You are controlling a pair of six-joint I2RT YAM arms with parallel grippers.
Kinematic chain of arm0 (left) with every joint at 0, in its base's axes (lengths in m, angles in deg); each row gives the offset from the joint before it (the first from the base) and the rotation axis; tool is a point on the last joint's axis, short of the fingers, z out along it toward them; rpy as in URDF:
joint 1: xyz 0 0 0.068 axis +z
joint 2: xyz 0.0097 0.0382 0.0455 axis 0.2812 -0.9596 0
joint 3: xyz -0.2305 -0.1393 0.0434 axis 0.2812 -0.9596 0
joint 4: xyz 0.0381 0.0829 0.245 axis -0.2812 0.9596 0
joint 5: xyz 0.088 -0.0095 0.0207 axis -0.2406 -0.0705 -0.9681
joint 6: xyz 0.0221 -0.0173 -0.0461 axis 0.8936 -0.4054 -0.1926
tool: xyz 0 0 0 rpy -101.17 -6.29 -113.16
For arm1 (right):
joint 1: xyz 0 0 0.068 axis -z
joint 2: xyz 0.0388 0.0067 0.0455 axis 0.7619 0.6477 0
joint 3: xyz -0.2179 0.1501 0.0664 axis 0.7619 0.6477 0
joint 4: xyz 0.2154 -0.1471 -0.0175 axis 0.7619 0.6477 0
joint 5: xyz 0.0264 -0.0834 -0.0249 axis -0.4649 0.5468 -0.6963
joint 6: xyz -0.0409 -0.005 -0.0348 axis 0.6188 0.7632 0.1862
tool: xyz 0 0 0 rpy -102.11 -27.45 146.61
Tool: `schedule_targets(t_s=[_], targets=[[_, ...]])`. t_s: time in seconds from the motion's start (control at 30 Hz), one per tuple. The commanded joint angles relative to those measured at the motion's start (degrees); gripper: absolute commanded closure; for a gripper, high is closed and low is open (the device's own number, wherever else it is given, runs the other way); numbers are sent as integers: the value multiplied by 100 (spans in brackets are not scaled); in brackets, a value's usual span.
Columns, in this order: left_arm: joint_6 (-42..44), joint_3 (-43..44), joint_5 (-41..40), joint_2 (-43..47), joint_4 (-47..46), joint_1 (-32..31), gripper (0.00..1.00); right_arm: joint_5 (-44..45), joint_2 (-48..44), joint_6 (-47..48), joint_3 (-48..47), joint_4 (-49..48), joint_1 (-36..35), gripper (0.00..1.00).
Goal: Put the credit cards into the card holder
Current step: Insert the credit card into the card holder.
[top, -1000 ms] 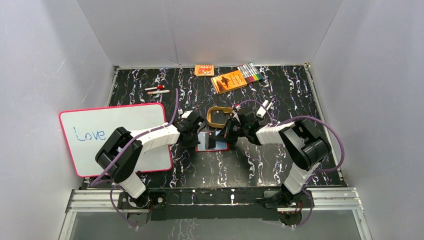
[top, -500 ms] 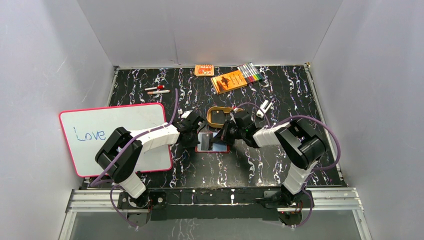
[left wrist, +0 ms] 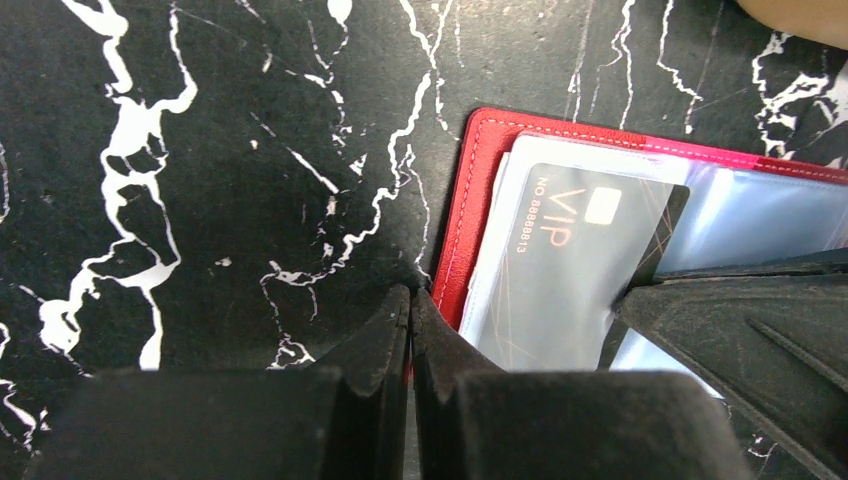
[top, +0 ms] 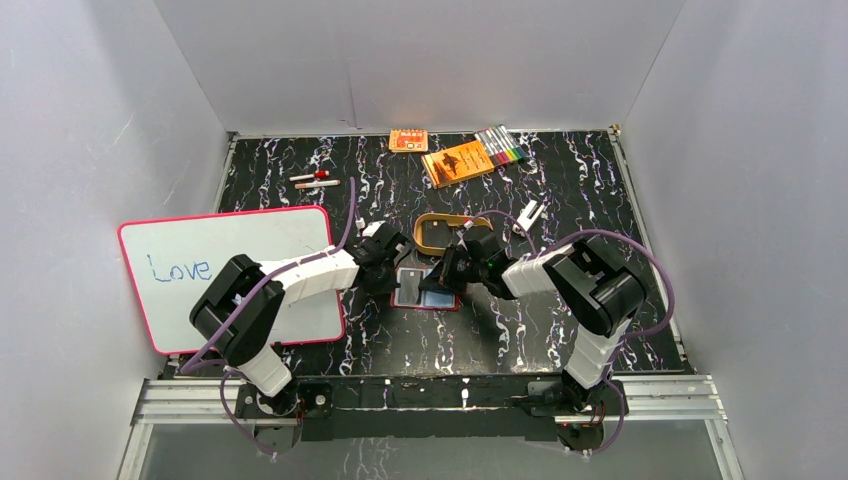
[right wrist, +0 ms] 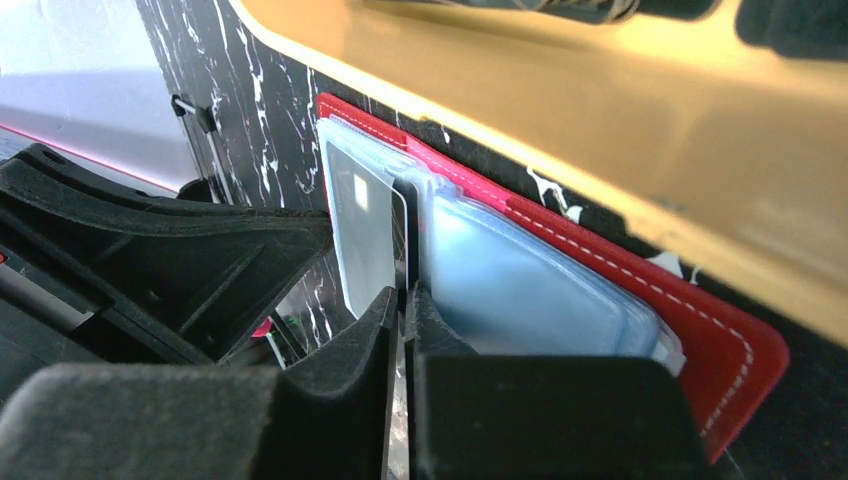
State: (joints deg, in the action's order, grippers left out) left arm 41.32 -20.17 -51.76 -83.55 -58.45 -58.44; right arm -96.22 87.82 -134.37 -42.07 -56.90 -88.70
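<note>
The dark red card holder (top: 428, 303) lies open at the table's middle, its clear bluish sleeves up. My left gripper (top: 392, 272) is at its left edge; in the left wrist view the gripper (left wrist: 411, 293) is shut, with the card holder's red edge (left wrist: 480, 190) pinched between the tips. My right gripper (top: 441, 280) is over the wallet. In the right wrist view it (right wrist: 403, 292) is shut on a thin dark credit card (right wrist: 365, 225) whose front part lies in a sleeve of the holder (right wrist: 710, 345). The card, marked VIP (left wrist: 570, 270), shows through the sleeve.
A tan-yellow oval tray (top: 421, 236) lies just behind the wallet and fills the top of the right wrist view (right wrist: 560, 110). A whiteboard (top: 240, 262) lies at the left. Orange packets (top: 460, 161), markers (top: 501, 147) and pens (top: 316, 181) lie at the back.
My right gripper has moved left over the open card holder with the card, pushing it further into the sleeve. The left gripper has stayed at the holder's left edge.
</note>
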Motion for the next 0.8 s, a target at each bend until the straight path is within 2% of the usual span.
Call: schedule_targets(t_s=[0.0, 0.17, 0.3, 0.77], targets=[[-78, -198, 236, -43, -120, -17, 100, 85, -237, 158, -142, 273, -64, 82], [-91, -198, 254, -34, -128, -14, 100, 38, -267, 228, -243, 406, -72, 66], [-89, -201, 245, 0, -128, -16, 100, 32, -261, 263, -301, 478, -96, 60], [-85, -251, 487, 49, -303, -17, 100, -77, -139, 466, -711, 790, -279, 59]])
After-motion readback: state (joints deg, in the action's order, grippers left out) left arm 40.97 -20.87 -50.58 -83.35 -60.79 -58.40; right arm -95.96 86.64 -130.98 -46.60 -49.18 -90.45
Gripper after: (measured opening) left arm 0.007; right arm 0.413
